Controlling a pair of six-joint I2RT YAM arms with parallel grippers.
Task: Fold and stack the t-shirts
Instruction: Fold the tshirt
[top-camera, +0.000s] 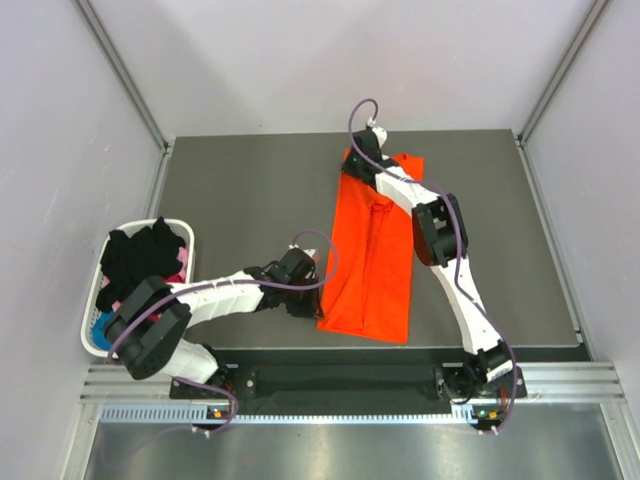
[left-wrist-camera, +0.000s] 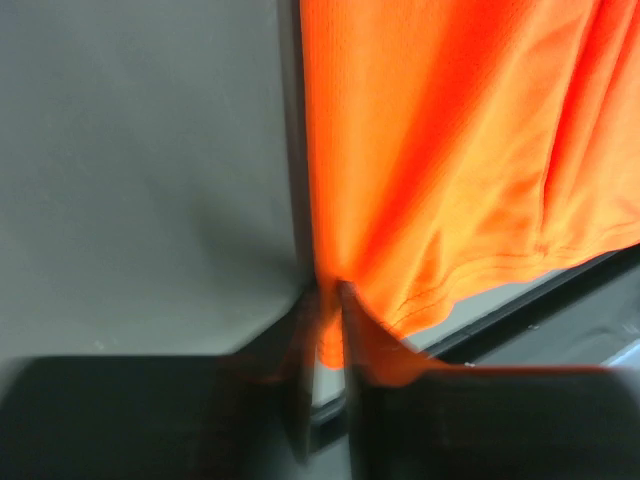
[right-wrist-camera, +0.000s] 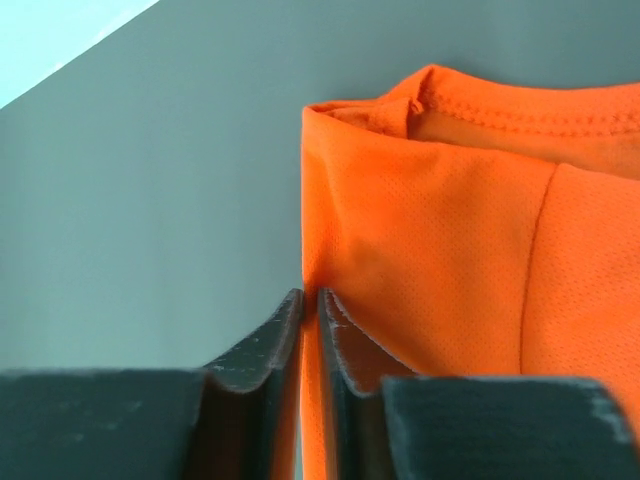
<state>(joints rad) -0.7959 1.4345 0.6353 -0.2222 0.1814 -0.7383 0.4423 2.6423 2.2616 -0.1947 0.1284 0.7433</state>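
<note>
Right wrist: right pincer (right-wrist-camera: 308, 300) clamps orange tee (right-wrist-camera: 430, 250).

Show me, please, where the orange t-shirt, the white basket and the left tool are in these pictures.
orange t-shirt (top-camera: 372, 268): top external view, middle of the cloth.
white basket (top-camera: 187, 227): top external view, far right corner of its rim.
left tool (left-wrist-camera: 328, 305): left wrist view, midway between its fingertips, at the shirt's edge.

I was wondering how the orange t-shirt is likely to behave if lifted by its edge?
Probably floppy: the orange t-shirt lies creased in a long strip, so it should sag between the left gripper and right gripper. Likely light: its thin weave fits between nearly closed fingers.
</note>
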